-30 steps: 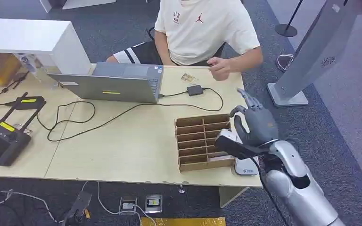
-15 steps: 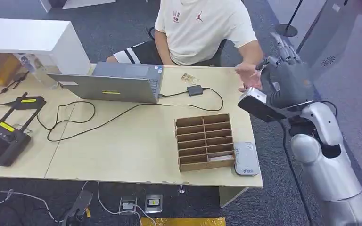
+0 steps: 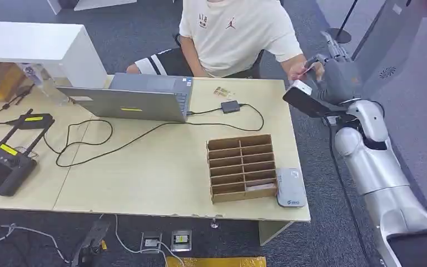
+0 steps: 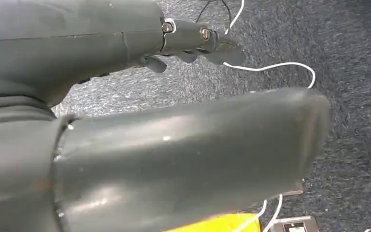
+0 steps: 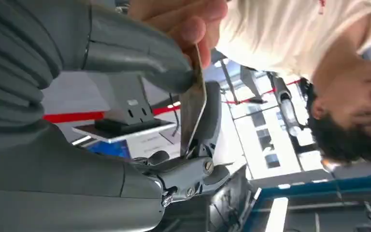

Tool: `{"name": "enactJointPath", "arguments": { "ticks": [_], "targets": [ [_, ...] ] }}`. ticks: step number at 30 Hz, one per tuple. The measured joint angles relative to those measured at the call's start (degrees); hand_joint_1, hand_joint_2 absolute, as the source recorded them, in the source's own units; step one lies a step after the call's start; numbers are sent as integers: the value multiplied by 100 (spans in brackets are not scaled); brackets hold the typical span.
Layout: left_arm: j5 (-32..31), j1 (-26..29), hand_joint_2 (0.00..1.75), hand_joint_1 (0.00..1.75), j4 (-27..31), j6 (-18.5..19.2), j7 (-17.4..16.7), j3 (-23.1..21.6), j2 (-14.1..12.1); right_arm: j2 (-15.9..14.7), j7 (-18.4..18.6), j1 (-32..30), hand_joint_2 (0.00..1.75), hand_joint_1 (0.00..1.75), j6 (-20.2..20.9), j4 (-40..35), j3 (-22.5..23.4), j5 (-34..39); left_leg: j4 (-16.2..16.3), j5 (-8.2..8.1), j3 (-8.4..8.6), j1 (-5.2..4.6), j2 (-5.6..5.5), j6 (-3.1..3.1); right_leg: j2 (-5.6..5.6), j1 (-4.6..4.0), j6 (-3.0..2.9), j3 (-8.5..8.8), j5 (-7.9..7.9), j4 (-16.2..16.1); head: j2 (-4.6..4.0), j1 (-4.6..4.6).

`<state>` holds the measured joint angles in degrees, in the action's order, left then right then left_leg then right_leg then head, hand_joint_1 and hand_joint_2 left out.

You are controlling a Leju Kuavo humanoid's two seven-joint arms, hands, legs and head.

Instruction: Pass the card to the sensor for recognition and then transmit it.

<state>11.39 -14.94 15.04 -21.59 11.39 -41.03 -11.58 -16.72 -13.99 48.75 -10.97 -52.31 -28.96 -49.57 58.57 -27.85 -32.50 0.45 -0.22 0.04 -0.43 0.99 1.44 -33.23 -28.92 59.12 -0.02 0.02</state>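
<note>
Right hand (image 3: pixel 336 80) raised beyond table (image 3: pixel 144 178), releasing card (image 5: pixel 193 108); person's hand (image 5: pixel 183 19) apparently gripping it. Left hand (image 4: pixel 193 41) loosely spread, holding nothing.

The card (image 5: pixel 193 104), thin and greyish, stands edge-on between the robot's right hand (image 3: pixel 338 78) and a person's hand (image 5: pixel 186 21), which pinches one end. Its other end seems to rest among the robot's fingers (image 5: pixel 210 121). The sensor (image 3: pixel 290 188), a flat grey pad, lies at the table's (image 3: pixel 161 172) near right corner, just beside the cardboard divider tray (image 3: pixel 242 167), well apart from the card.
</note>
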Motion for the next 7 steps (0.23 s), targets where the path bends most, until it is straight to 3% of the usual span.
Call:
{"name": "enactJointPath", "arguments": {
  "ticks": [7],
  "targets": [
    [44,-8,0,0,0,-53,-13,-2,0,112,-79,49,175,0,-615,503,-88,-81,1,0,0,-1,0,0,0,1,0,-1,0,0,0,-2]
  ]
}}
